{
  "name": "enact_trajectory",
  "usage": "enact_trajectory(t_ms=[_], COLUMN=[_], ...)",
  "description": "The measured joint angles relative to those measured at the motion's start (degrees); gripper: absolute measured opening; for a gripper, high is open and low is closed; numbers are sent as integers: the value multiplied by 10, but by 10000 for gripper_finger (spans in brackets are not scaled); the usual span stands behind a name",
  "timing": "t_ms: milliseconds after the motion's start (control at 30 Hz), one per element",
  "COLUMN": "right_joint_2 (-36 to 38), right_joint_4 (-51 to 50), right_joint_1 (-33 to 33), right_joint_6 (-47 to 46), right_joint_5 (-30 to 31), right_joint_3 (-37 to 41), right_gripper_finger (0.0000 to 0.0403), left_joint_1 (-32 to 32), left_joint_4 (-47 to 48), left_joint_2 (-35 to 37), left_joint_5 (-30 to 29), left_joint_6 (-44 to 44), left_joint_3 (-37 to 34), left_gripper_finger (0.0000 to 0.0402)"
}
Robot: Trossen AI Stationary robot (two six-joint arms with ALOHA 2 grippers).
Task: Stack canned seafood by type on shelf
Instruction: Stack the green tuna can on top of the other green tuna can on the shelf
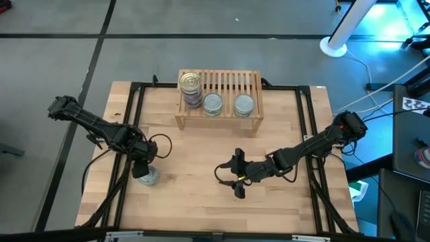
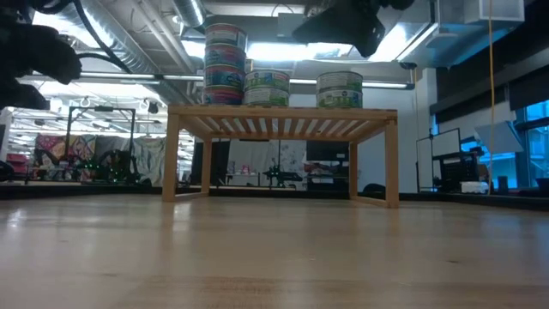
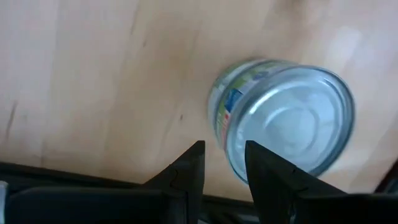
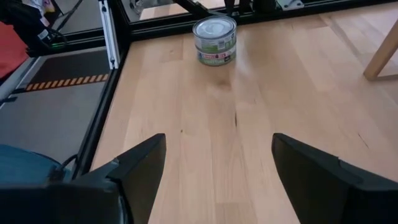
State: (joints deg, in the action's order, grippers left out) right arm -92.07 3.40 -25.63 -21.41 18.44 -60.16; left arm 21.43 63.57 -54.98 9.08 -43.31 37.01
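Hovering left gripper (image 1: 143,168) over tin (image 1: 148,176) near table's (image 1: 201,208) left edge, fingers narrowly apart, not clamped. Idling right gripper (image 1: 237,176) mid-table, wide apart. Other tins (image 1: 212,104) on shelf (image 1: 232,84).

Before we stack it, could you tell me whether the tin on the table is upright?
Upright: the tin stands on its base, lid facing up.

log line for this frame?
left gripper: above loose tin, jaws narrow | right gripper: open, idle | shelf: three tin piles
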Motion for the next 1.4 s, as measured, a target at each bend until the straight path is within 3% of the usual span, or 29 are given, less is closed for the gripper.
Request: enact_trajectory(t_ms=[733,1167,1400], right_joint_2=[0,0,0], right_joint_4=[0,0,0], right_joint_1=[0,0,0], right_joint_6=[0,0,4], right_joint_5=[0,0,0], right_joint_3=[0,0,0], right_gripper_finger=[293,293,293], left_joint_1=[0,0,0], left_joint_4=[-38,-50,-67], left_joint_2=[-1,-75,-79], left_joint_5=[-8,-7,1], left_joint_6=[15,58,66], left_joint_3=[-1,1,1], left_gripper_finger=[109,109,108])
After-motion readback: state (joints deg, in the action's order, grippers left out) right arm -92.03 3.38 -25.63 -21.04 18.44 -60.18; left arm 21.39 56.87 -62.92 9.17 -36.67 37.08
